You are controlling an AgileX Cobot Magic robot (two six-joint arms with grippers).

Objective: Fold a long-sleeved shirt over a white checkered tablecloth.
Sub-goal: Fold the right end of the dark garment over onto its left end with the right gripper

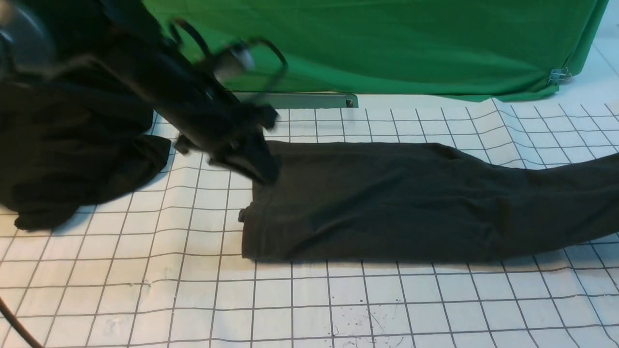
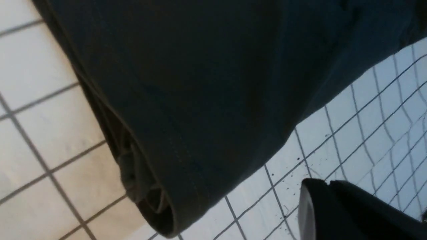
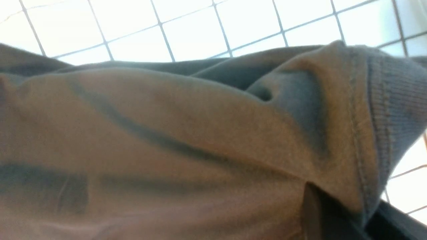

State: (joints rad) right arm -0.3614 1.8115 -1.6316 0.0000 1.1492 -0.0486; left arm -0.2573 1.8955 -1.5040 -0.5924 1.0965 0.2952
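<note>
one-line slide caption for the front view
Left gripper at the folded long-sleeved shirt's far corner, on the white checkered tablecloth

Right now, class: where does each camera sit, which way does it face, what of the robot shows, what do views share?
Front: between the arms, facing forward over the long-sleeved shirt toward green fabric; left arm shows.
Left wrist: on that arm, facing the shirt's hem; left finger shows.
Right wrist: close on the shirt's ribbed edge; right finger shows.
Shared: white checkered tablecloth.

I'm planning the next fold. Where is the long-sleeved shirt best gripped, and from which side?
Probably the straight left end of the long-sleeved shirt, at its corners, coming from the left: that end lies flat on the white checkered tablecloth, with that hemmed edge exposed.
</note>
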